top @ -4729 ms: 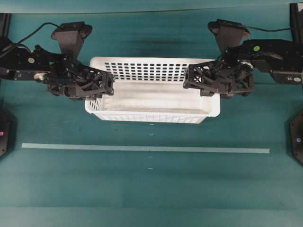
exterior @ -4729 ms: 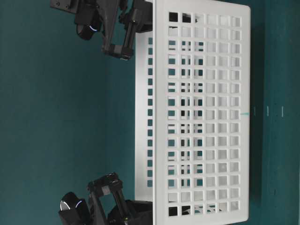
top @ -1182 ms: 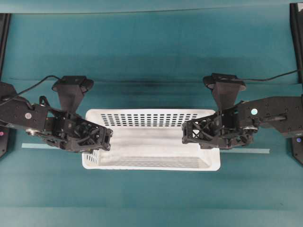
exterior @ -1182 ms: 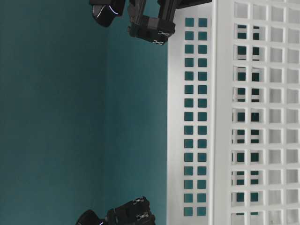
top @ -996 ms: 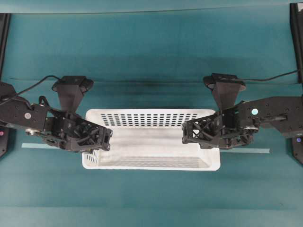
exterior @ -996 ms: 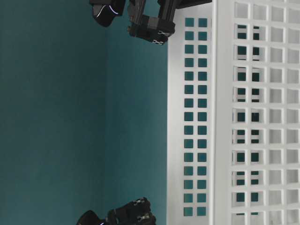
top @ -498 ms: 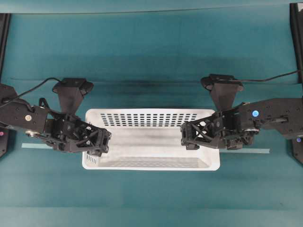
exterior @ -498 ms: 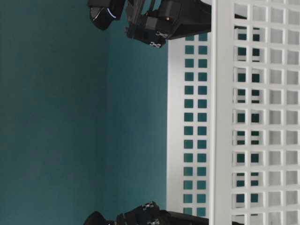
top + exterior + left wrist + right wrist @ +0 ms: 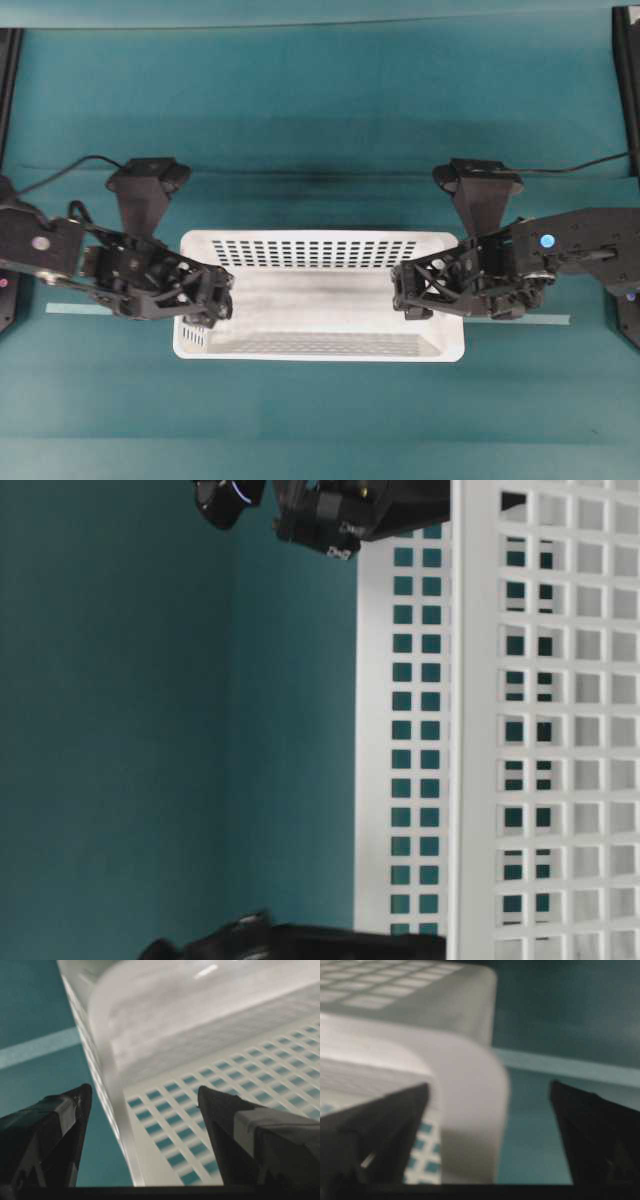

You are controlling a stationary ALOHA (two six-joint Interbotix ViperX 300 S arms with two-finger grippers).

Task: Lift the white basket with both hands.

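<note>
The white basket [image 9: 320, 345] lies lengthwise across the teal table, also seen side-on in the table-level view [image 9: 500, 730]. My left gripper [image 9: 215, 300] is open astride the basket's left end wall [image 9: 112, 1085], one finger outside [image 9: 55, 1130] and one finger inside [image 9: 245, 1135], with gaps on both sides. My right gripper [image 9: 405, 290] is open astride the right end wall, whose rounded rim [image 9: 470, 1110] sits between its spread fingers without touching them. The basket rests on the table.
A pale tape strip [image 9: 520, 319] runs across the table under the basket, visible at both ends and in the left wrist view [image 9: 35, 1047]. Black arm bases stand at the far left and right edges [image 9: 628, 300].
The basket has stayed where it was over the last second. Both grippers have shifted slightly outward along its end walls, the right one to the right, the left one to the left.
</note>
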